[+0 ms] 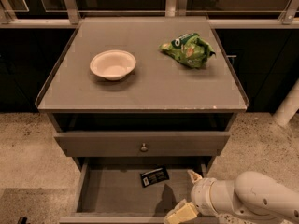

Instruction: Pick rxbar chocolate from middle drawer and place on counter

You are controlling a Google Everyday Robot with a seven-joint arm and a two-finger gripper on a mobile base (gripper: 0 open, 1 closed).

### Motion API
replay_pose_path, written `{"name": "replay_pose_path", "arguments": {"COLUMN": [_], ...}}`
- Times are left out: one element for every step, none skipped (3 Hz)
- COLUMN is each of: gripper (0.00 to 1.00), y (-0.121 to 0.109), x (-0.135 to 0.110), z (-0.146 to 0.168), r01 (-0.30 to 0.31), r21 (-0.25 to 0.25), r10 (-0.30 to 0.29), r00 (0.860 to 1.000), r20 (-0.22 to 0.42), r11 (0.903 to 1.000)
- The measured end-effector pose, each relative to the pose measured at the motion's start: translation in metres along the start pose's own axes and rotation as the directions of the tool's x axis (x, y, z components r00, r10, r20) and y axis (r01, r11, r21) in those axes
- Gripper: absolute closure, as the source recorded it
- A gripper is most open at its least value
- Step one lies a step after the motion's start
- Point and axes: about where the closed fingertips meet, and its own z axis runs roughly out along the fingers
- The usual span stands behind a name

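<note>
The counter [140, 94] looked matt grey, the snack bag [188, 49] glossy and crinkled, the knob [144, 147] metallic, and the smooth cream plastic gripper [180, 196] hung over the middle drawer's [112, 190] front right corner.

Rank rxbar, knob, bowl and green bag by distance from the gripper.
The gripper: middle drawer's right front.
1. rxbar chocolate, on its floor.
2. knob, above, centre.
3. bowl and green bag, on the counter: too close to call.

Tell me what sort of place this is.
Probably an office snack area or test kitchen: a grey counter with a bowl and green snack bag on it, an open middle drawer holding an rxbar chocolate, and a speckled floor. The gripper hangs open over the drawer's right front corner.
</note>
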Motion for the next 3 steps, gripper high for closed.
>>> {"name": "replay_pose_path", "arguments": {"gripper": [0.0,0.0,0.0], "y": [-0.002,-0.013,-0.017], "x": [0.008,0.006,0.001], "z": [0.005,0.028,0.07], "r01": [-0.014,0.006,0.029], "r21": [0.023,0.033,-0.016], "r10": [0.013,-0.01,-0.026], "r00": [0.999,0.993,0.979], "r20": [0.032,0.119,0.203], "r11": [0.9996,0.9994,0.9994]}}
